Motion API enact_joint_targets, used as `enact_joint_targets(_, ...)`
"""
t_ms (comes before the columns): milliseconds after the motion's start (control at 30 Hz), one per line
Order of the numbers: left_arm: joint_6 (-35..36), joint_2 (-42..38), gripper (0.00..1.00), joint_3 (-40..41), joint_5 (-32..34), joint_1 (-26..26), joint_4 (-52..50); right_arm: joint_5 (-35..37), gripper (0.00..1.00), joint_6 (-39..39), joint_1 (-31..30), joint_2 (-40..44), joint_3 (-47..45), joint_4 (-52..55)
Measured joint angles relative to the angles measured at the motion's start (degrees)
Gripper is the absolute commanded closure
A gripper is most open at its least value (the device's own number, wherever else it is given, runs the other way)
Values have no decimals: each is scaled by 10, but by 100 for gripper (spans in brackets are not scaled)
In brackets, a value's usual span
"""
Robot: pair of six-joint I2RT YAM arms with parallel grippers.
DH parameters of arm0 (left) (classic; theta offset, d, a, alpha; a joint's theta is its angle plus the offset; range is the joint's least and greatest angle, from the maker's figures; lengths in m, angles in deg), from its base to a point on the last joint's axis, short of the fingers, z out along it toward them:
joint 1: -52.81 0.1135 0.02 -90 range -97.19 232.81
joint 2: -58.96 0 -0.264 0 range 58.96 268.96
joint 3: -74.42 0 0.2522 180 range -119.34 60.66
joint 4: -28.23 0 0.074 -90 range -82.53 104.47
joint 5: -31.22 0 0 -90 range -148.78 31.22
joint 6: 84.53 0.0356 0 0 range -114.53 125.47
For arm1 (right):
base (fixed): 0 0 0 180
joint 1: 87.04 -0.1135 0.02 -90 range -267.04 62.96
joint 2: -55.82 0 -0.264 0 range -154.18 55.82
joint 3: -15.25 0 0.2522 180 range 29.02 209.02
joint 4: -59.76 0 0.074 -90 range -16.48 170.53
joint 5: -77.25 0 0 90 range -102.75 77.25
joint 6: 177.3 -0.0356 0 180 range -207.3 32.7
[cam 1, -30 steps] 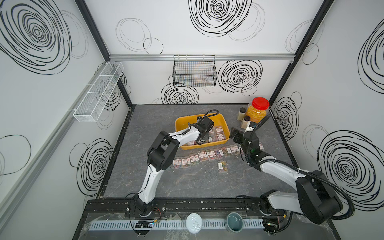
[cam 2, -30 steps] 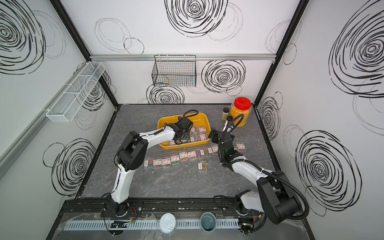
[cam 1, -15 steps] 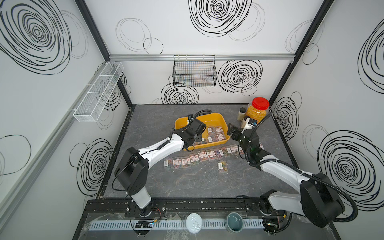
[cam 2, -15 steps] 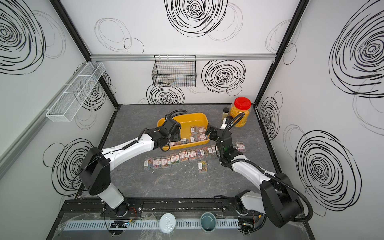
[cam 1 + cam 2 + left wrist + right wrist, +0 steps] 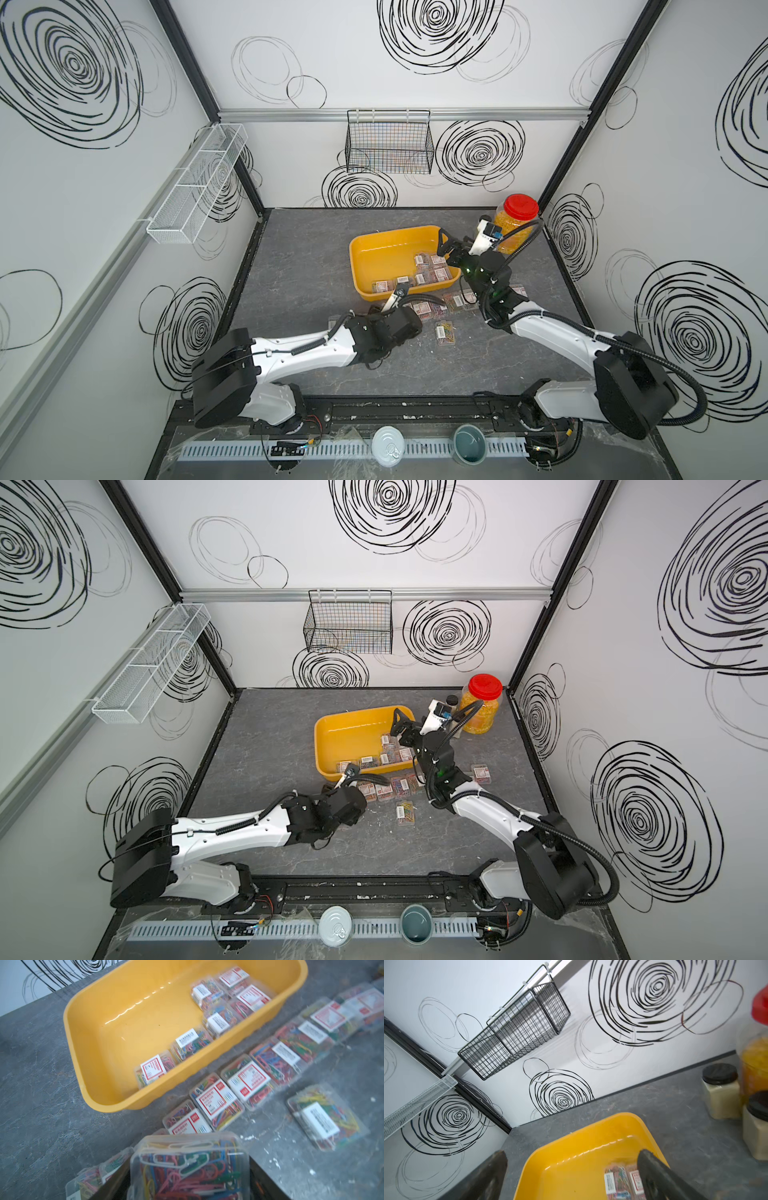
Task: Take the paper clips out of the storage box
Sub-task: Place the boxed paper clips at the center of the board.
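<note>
- Left claw, in a top view, sits low over the table at the storage box's 6 o'clock. The right claw hangs at its 3 o'clock end.
- In a top view, paper clips crowd the box's 4 o'clock corner, and a row of cases lies outside at 6 o'clock.
- Left wrist: the left claw grasps one clear held case.
- Right wrist: the right claw's fingers are spread wide and empty over the box.
</note>
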Motion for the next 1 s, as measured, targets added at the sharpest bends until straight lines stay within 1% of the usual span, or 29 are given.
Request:
enact_joint_targets(100, -14, 9, 38, 12, 33, -67, 7, -4, 0, 22, 0, -57, 56, -31)
enact_joint_targets(167, -20, 19, 38, 22, 45, -103, 17, -4, 0, 35, 0, -97, 86, -51)
enact_joint_targets(267, -21, 38, 39, 37, 48, -129, 39, -4, 0, 51, 0, -147, 111, -71)
enact_joint_targets(400, -11, 70, 41, 50, 27, -132, 74, -5, 0, 72, 0, -185, 125, -77)
enact_joint_targets(633, 30, 121, 46, 49, -52, -130, 113, -5, 0, 88, 1, -216, 154, -101)
enact_joint_targets(833, 66, 142, 45, 33, -95, -122, 133, -4, 0, 95, 1, -247, 184, -114)
enact_joint_targets(933, 84, 155, 41, 18, -114, -104, 137, -4, 0, 99, 1, -253, 186, -116)
enact_joint_targets(967, 89, 159, 38, 15, -119, -99, 139, -4, 0, 101, 1, -254, 186, -116)
enact_joint_targets(1000, 96, 163, 32, 9, -124, -92, 141, -5, 0, 101, 1, -255, 187, -116)
